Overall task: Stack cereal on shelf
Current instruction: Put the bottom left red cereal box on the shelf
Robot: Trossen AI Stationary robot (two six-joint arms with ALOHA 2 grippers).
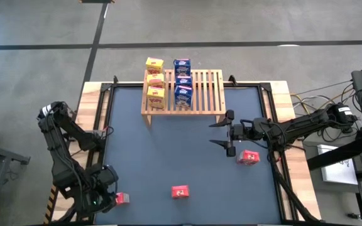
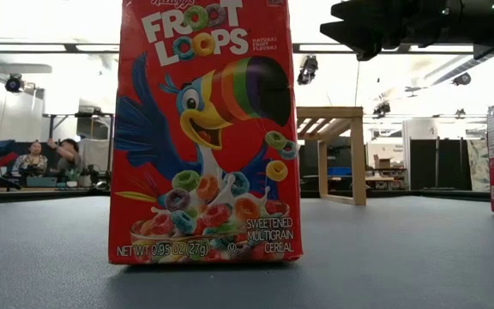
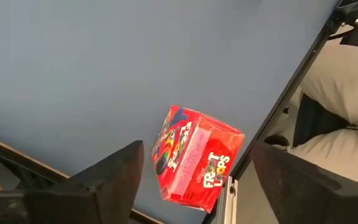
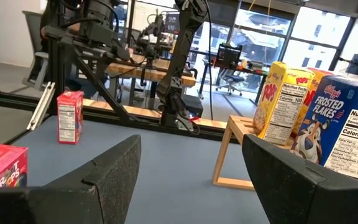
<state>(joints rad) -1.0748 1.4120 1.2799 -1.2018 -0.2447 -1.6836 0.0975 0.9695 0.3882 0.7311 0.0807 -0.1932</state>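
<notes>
On the wooden shelf (image 1: 201, 94) at the table's far edge stand three yellow boxes (image 1: 156, 80) and three blue boxes (image 1: 183, 80), each colour in its own row. Three red boxes are on the table: one near the right edge (image 1: 248, 157), one upright near the front middle (image 1: 180, 192) (image 2: 206, 129), and one at the near left corner (image 1: 122, 198) (image 3: 194, 155). My left gripper (image 1: 110, 191) (image 3: 197, 152) hovers open over that corner box without touching it. My right gripper (image 1: 224, 133) (image 4: 191, 155) is open in front of the shelf's right end and points left.
The corner red box lies close to the table's black edge rail (image 3: 291, 93). The wide middle of the dark mat (image 1: 168, 144) holds nothing. Cables and equipment (image 1: 357, 100) sit beyond the right edge. People sit at desks (image 2: 50, 159) in the room behind.
</notes>
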